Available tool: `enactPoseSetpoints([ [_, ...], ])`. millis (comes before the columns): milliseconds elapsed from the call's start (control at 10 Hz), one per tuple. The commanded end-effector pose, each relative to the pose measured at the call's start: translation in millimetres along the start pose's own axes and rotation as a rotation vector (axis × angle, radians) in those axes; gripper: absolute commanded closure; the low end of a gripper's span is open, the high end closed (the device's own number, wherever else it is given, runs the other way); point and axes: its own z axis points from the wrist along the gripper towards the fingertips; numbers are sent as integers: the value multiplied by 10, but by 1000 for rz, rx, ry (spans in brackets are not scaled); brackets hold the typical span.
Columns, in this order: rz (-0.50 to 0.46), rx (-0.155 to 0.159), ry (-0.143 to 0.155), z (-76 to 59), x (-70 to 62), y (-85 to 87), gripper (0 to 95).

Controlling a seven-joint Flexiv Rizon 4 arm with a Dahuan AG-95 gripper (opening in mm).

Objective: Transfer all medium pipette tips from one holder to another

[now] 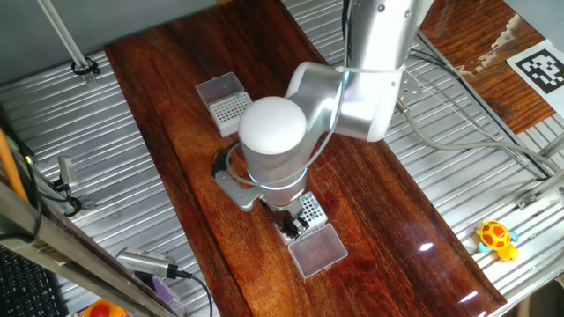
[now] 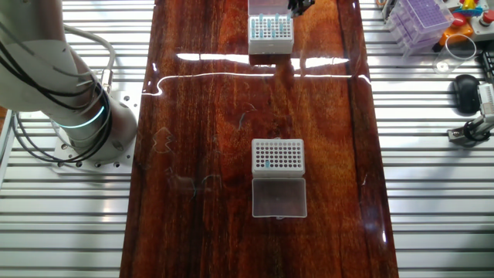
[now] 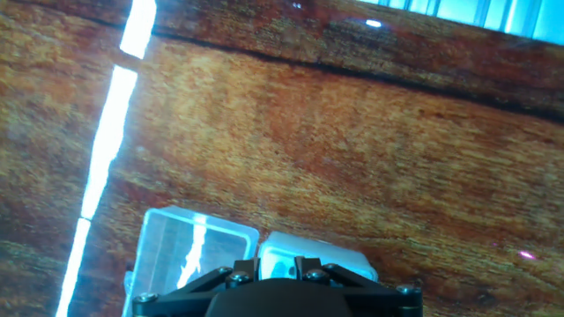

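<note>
A long plank of dark, glossy reddish wood [image 2: 208,116] lies over a ribbed metal table [image 2: 432,201], and everything of note sits on that plank. Two white pipette-tip holders stand on it, each a small square block whose top is a grid of round holes, each with a clear, frosted plastic lid hinged open flat beside it.

The nearer holder [image 2: 278,155] in the other fixed view stands about mid-plank, its lid [image 2: 279,198] lying against its near edge. A single medium pipette tip shows in it as a small teal-blue dot at the left side of the grid; the remaining holes look empty.

The far holder [image 2: 271,29] stands at the plank's far end, with rows of teal-blue tips upright in it. The gripper [image 2: 300,6] hangs just above and beside its right edge, only a dark sliver at the frame's top. In one fixed view the gripper hides part of this holder [image 1: 310,210], and the black fingers [image 1: 289,225] show. The hand view shows mostly the plank, with the dark gripper body, the clear lid [image 3: 189,251] and a corner of the white holder [image 3: 313,254] at the bottom.

The claw is nearly closed; whether it holds a tip, cannot be told.
</note>
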Motion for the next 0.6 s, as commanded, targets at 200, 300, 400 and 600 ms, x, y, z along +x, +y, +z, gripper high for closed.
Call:
enactPoseSetpoints([
  [200,-3,6,-4,54,41,-7,760],
  [300,-5,7,-7,70,45,-7,760],
  [400,-5,11,-9,84,43,-5,950],
  [600,-6,13,-8,83,40,-4,950],
])
